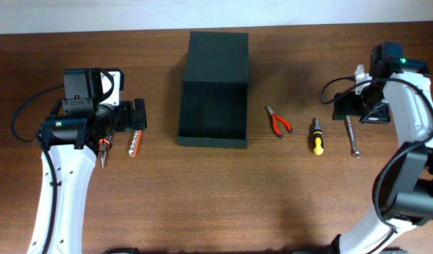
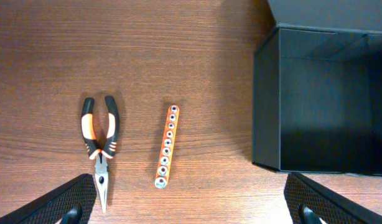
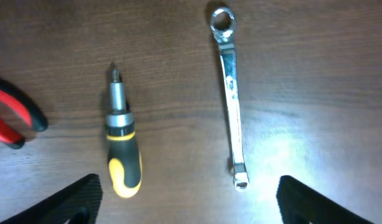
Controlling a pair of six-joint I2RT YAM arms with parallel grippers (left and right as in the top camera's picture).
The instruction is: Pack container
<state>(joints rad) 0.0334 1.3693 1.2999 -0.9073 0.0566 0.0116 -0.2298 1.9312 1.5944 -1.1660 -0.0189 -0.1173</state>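
From overhead, the container sits at the middle of the desk, its hinged lid laid back toward the far edge and its dark interior showing. To its left lie an orange socket rail and black-and-orange needle-nose pliers, with the left fingers above them. To the container's right lie red-handled pliers, a yellow-and-black screwdriver and a silver wrench, with the right fingers over the wrench's far end. In the left wrist view, the left fingers show at the two lower corners, spread wide and holding nothing; the needle-nose pliers and socket rail lie side by side but apart, and the container stands open at the right. In the right wrist view, the right fingers are also wide apart and hold nothing, above the screwdriver and the wrench, which lie apart; a red plier handle shows at the left edge.
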